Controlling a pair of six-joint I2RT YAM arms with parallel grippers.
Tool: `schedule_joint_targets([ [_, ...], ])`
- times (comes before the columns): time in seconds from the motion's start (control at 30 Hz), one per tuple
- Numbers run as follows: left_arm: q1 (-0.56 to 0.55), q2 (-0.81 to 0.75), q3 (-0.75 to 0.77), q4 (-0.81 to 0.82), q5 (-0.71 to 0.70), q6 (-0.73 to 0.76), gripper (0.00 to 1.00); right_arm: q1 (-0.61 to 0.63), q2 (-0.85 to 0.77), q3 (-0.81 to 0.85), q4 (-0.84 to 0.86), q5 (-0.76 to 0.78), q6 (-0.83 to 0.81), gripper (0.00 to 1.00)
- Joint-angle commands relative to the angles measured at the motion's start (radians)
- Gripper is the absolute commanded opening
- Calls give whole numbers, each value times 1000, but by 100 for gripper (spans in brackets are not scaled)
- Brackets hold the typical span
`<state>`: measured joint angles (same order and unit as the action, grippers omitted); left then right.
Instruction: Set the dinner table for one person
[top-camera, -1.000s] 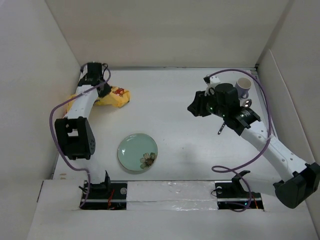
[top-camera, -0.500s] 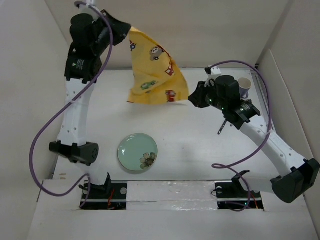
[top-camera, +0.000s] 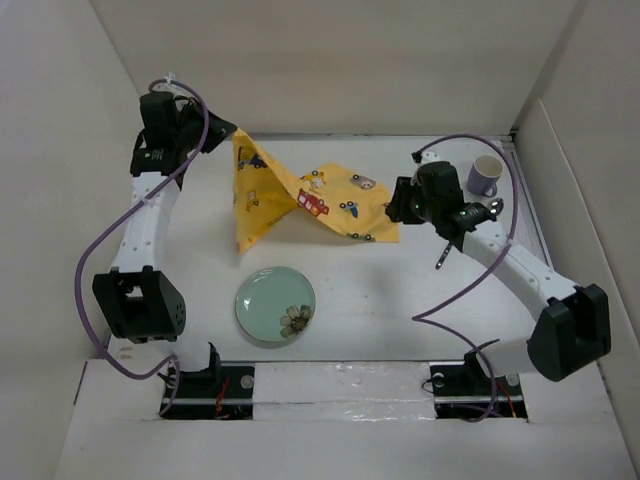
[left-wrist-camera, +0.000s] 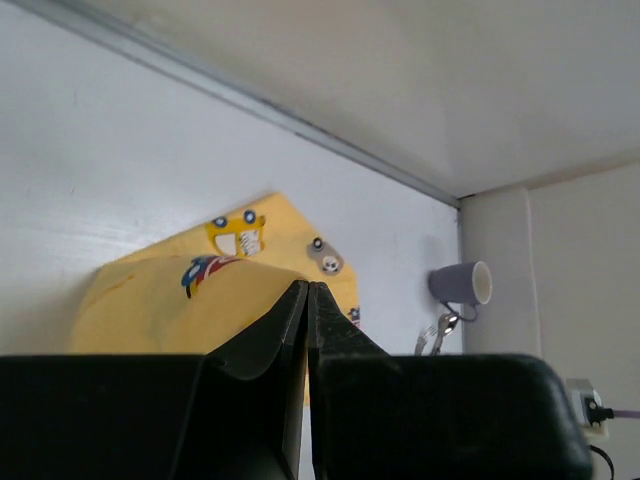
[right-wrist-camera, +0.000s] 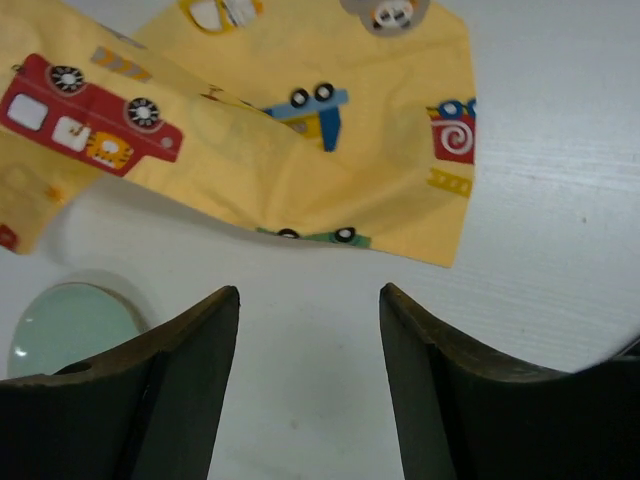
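Observation:
The yellow car-print cloth is stretched across the back of the white dinner table. Its right part lies on the table. Its left corner is raised and pinched by my left gripper, which is shut on it. In the left wrist view the jaws are pressed together, with the cloth beyond them. My right gripper is open and empty, just off the cloth's right edge. The right wrist view shows its gripper apart over bare table, near the cloth.
A pale green plate sits front and centre, and also shows in the right wrist view. A purple mug stands at the back right, also in the left wrist view. Cutlery lies beside it. White walls enclose the table.
The cloth went from a crumpled heap at the far left to lifted high, then lowered and spread rightward. The left arm came down with its corner, and the right gripper now stands open beside the cloth.

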<state>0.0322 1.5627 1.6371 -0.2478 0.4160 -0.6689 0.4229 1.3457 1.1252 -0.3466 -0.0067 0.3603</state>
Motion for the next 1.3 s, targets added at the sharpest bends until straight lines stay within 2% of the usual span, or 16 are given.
schedule_joint_targets([
  [0.0, 25, -12, -99, 136, 46, 22, 0, -6, 72, -62, 72, 14, 25, 33],
  [0.03, 25, -18, -129, 152, 44, 22, 0, -6, 90, -70, 66, 14, 32, 24],
  [0.07, 25, -20, -137, 151, 38, 28, 0, -6, 108, -82, 58, 28, 40, 8],
  [0.13, 25, -27, -143, 125, 26, 54, 0, -6, 166, -90, 49, 56, 54, 3],
  [0.2, 25, -42, -160, 120, 11, 64, 0, -6, 210, -81, 29, 89, 57, 9],
  [0.23, 25, -59, -183, 119, 1, 72, 0, -6, 254, -74, 17, 103, 61, 19],
  [0.27, 25, -67, -192, 116, -15, 87, 0, -6, 276, -68, 0, 128, 65, 39],
  [0.33, 25, -90, -216, 111, -28, 100, 0, -15, 315, -44, -15, 137, 81, 45],
  [0.53, 25, -128, -258, 111, -29, 121, 0, -15, 424, -1, -55, 143, 127, 51],
  [0.9, 25, -164, -342, 165, 26, 111, 0, 14, 553, 85, -120, 197, 187, 51],
  [0.97, 25, -164, -342, 176, 33, 108, 0, 5, 569, 88, -123, 189, 201, 47],
  [1.07, 25, -159, -330, 196, 60, 89, 0, 5, 592, 75, -111, 183, 232, 27],
  [1.1, 25, -158, -327, 199, 61, 86, 0, 5, 589, 68, -104, 189, 242, 17],
  [1.2, 25, -153, -309, 194, 64, 86, 0, 5, 555, 56, -85, 214, 261, 3],
  [1.27, 25, -151, -304, 199, 58, 88, 0, 5, 505, 58, -83, 257, 259, 0],
])
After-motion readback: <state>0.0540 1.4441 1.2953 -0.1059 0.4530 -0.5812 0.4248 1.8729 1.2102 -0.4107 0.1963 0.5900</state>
